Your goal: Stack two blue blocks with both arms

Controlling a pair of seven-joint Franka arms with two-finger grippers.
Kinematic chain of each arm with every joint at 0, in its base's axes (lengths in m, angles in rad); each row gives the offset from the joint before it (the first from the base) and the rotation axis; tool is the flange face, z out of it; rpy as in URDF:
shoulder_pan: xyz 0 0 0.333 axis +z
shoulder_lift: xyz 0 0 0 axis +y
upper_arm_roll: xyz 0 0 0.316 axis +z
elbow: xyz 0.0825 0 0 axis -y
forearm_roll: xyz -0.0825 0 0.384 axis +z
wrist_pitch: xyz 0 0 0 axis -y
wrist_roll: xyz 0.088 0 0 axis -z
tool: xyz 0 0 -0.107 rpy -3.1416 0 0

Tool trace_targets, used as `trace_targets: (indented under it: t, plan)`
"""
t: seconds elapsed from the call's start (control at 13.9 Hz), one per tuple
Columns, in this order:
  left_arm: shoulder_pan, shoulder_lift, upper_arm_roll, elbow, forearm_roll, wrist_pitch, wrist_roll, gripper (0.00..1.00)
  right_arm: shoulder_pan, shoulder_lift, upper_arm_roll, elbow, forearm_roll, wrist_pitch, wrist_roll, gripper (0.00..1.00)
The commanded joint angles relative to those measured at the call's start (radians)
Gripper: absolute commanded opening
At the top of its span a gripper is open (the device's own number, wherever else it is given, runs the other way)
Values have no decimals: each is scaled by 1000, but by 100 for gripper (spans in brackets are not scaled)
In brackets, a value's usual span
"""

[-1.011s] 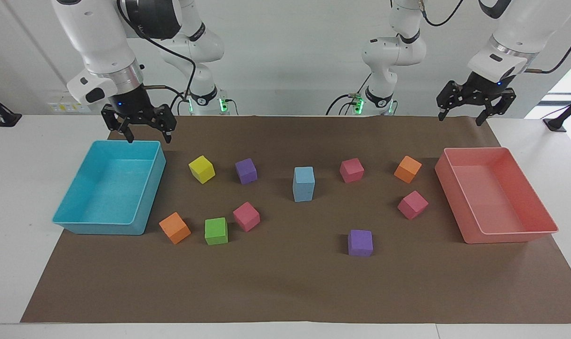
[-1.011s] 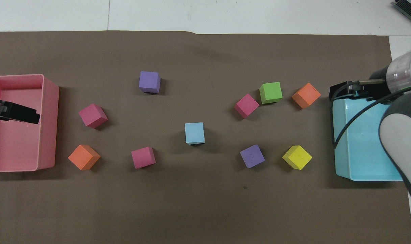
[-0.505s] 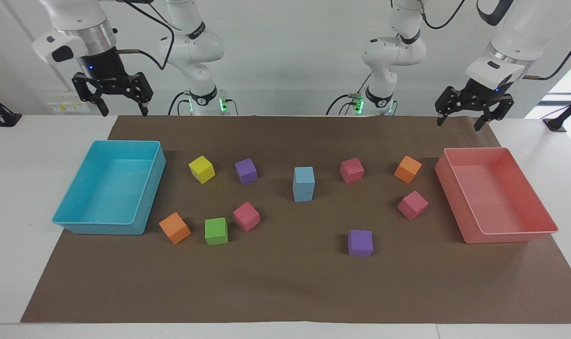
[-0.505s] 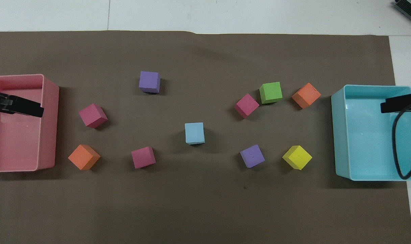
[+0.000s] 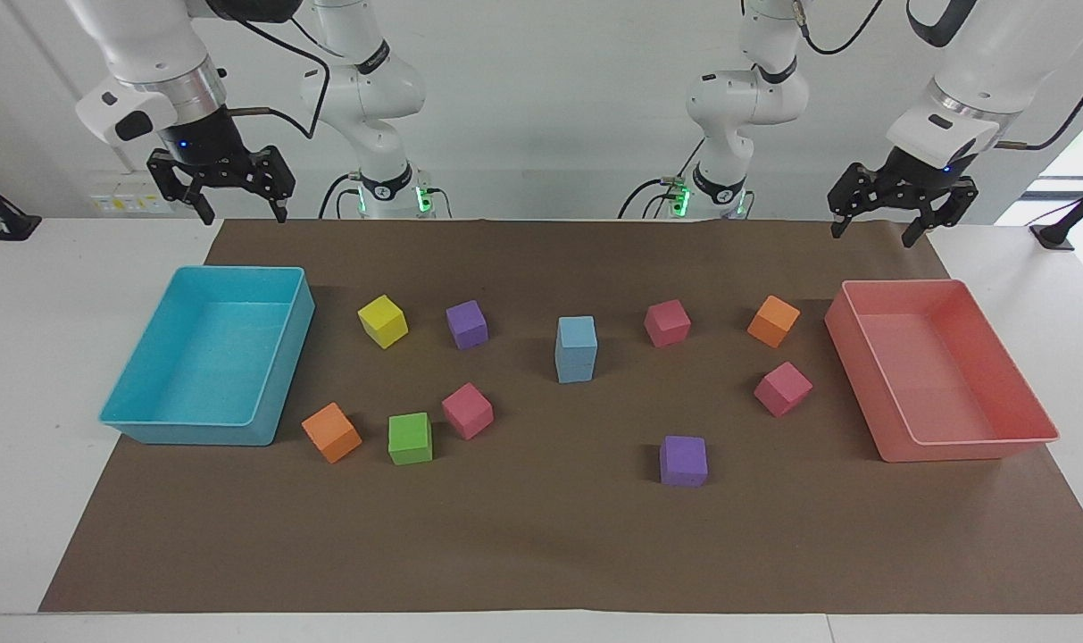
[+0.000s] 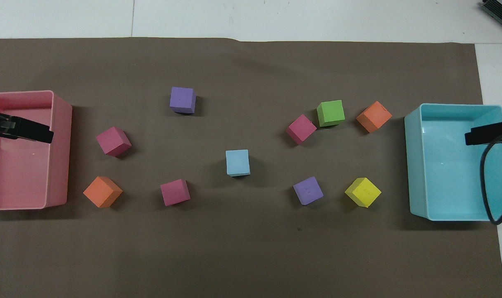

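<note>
The two blue blocks stand stacked one on the other in the middle of the brown mat: upper block (image 5: pixel 577 332) on lower block (image 5: pixel 575 366). In the overhead view only the top blue block (image 6: pixel 237 162) shows. My right gripper (image 5: pixel 244 214) is open and empty, raised high at the turquoise tray's end. My left gripper (image 5: pixel 871 234) is open and empty, raised high at the pink tray's end. Neither touches the stack. In the overhead view one left finger (image 6: pixel 27 131) and one right finger (image 6: pixel 484 133) show over the trays.
A turquoise tray (image 5: pixel 130 420) lies at the right arm's end, a pink tray (image 5: pixel 970 446) at the left arm's end. Purple (image 5: pixel 683 461), pink (image 5: pixel 783 388), orange (image 5: pixel 330 432), green (image 5: pixel 410 438) and yellow (image 5: pixel 383 321) cubes lie scattered around the stack.
My right gripper was already high and rose only a little, moving a little sideways. My left gripper barely moved. The blue stack stayed still.
</note>
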Motion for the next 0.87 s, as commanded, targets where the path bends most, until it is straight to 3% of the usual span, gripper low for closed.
trace_targets:
  t: [0.0, 0.79]
  plan:
    - [17, -14, -8, -12, -15, 15, -24, 100, -5, -19, 7, -17, -5, -22, -14, 100]
    - [17, -14, -9, -13, -15, 13, -22, 100, -8, -39, 7, -43, -17, -37, -11, 100]
